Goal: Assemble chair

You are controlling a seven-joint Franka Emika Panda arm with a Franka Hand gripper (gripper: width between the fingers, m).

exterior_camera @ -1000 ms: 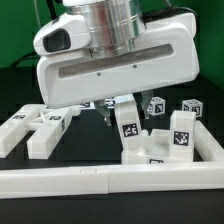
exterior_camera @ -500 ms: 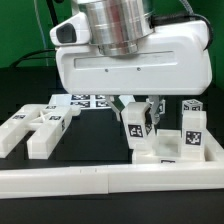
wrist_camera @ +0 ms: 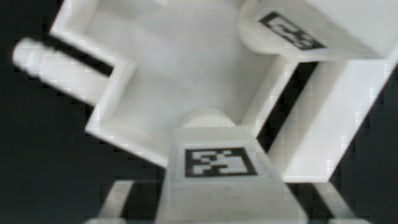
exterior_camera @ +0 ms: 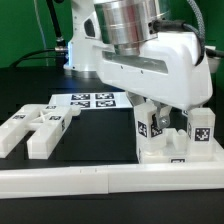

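My gripper [exterior_camera: 152, 118] is shut on a small white chair part [exterior_camera: 146, 128] that carries a marker tag. It holds the part upright at the exterior view's right, touching or just above a larger white chair piece [exterior_camera: 172, 152] in the corner of the white rail. In the wrist view the held part [wrist_camera: 217, 150] sits between my gripper [wrist_camera: 217, 205] fingers, with the large white piece [wrist_camera: 169, 70] behind it. A peg [wrist_camera: 45, 58] sticks out of that piece's side. Another tagged white post [exterior_camera: 201, 127] stands just to the right.
One joined white chair piece lies at the exterior view's left. The marker board [exterior_camera: 92, 100] lies behind it. A long white rail [exterior_camera: 90, 181] runs along the front and turns up at the right side.
My arm has moved to the exterior view's right, carrying the tagged part. The part still stands near the right-hand post, over the larger piece.
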